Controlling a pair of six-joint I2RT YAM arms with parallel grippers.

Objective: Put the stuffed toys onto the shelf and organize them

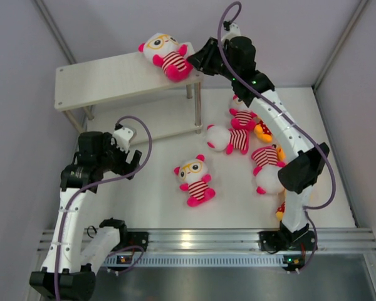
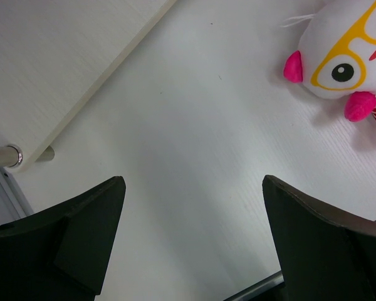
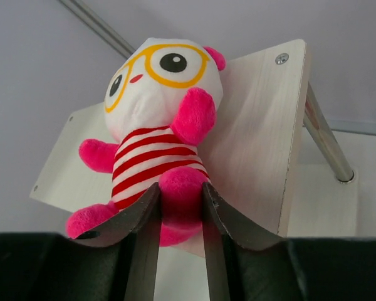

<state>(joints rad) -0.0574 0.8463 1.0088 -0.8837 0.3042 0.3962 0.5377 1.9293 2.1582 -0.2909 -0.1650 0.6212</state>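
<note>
Closest to my right wrist lens, two dark fingers (image 3: 144, 213) of my right gripper (image 3: 180, 193) pinch the hot-pink leg of a striped plush (image 3: 156, 119), so that hand is clamped on the toy. It lies face up on the shelf (image 3: 257, 132), at the right end of the top board, with its head toward the far edge. That spot worries me. Little board shows beside the toy or behind its head, so if the fuzzy leg catches on a finger as I let go and draw back, I judge it could be dragged off the end. A push forward could tip it over the back edge. My wrist also hangs close to the shelf's corner, and a careless swing could jolt the rack. My left gripper (image 2: 193, 182) hangs spread and empty above the table (image 1: 156, 200) near the lower board's corner, with a second striped plush (image 2: 341, 56) just ahead. Beside my right arm a heap of toys (image 1: 250, 141) waits on the table
</note>
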